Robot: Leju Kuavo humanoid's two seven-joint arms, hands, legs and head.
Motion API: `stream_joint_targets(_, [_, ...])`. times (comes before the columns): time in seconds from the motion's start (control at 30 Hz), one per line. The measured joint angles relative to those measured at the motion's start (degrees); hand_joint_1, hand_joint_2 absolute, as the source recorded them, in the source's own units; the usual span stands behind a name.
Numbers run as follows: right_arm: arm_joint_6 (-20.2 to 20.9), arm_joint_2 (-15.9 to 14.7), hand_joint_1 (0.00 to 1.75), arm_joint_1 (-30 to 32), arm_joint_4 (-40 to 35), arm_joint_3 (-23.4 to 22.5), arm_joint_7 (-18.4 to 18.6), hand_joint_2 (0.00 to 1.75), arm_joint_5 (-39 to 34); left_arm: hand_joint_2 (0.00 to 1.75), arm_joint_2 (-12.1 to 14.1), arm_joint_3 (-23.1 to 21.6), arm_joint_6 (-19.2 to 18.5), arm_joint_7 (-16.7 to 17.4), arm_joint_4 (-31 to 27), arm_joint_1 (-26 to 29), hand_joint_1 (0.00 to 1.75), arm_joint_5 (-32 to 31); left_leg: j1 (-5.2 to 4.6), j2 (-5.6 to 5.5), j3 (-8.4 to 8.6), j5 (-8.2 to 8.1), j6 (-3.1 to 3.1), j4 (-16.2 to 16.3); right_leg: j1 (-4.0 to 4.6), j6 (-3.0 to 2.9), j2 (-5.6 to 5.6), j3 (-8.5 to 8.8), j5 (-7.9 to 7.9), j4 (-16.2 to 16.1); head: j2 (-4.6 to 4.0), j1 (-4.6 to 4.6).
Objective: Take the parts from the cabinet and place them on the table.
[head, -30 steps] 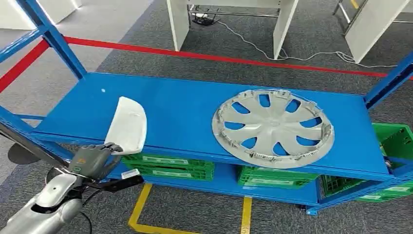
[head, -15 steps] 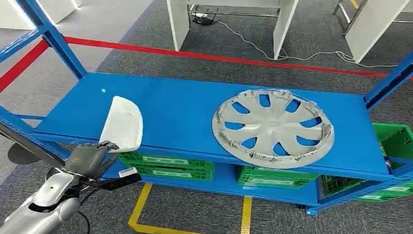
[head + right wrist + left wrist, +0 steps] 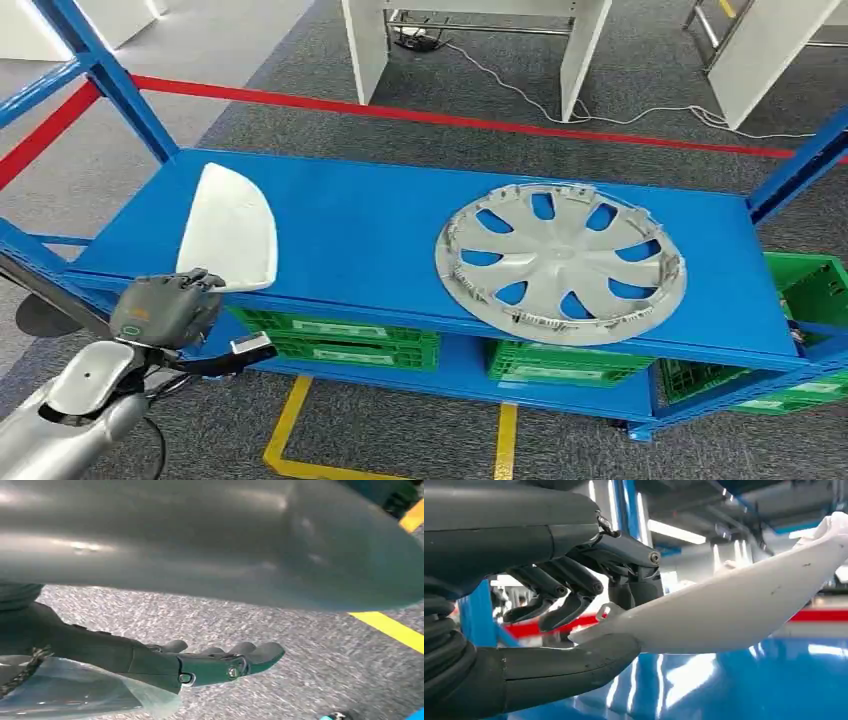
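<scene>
My left hand [image 3: 165, 308] grips the near end of a white curved plastic part [image 3: 228, 228] and holds it tilted up over the left front of the blue shelf [image 3: 370, 235]. In the left wrist view the thumb [image 3: 574, 665] lies under the white part [image 3: 744, 612] and the dark fingers [image 3: 569, 587] close over its edge. A silver hubcap [image 3: 560, 262] lies flat on the right half of the shelf. My right hand [image 3: 200, 665] hangs over grey carpet, its fingers extended and holding nothing.
Green crates [image 3: 345, 338] sit on the lower shelf, with another [image 3: 805, 290] at the right. Blue uprights [image 3: 110, 80] frame the rack's left side. Red tape [image 3: 450, 120] crosses the carpet behind, with white table legs [image 3: 585, 50] beyond. Yellow floor lines [image 3: 290, 420] run below.
My left hand has lifted the white part off the shelf and carried it to the left, and the part now stands higher and more upright. The hubcap has not moved.
</scene>
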Motion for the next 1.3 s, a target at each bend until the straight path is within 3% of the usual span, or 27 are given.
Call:
stream_joint_targets(0.4, [2.01,0.02,0.0,-1.28,0.24,0.0,-1.84,0.0,-0.31,1.75,2.8,0.39,1.4,0.9,-4.75,-1.2,1.75,-2.26,0.0,0.0,0.0,0.0,0.0,0.0,0.0,0.0,-0.02,-0.01,0.0,0.01,0.0,0.0])
stream_joint_targets(0.93, [4.33,0.37,0.0,-2.0,0.98,-0.18,-1.22,0.0,1.07,1.75,6.23,0.48,3.3,1.66,-10.84,-2.09,1.75,-5.69,0.0,0.0,-0.01,0.0,0.0,0.0,0.0,0.0,-0.02,0.0,0.0,0.02,0.0,0.0])
stream_joint_targets(1.3, [5.27,0.79,0.0,-2.0,1.57,-0.77,-1.18,0.0,2.08,1.75,7.13,0.79,3.87,3.23,-12.09,-2.17,1.75,-6.71,0.0,0.0,-0.01,0.0,0.0,0.0,0.0,0.0,-0.02,0.02,0.0,0.03,0.0,0.0])
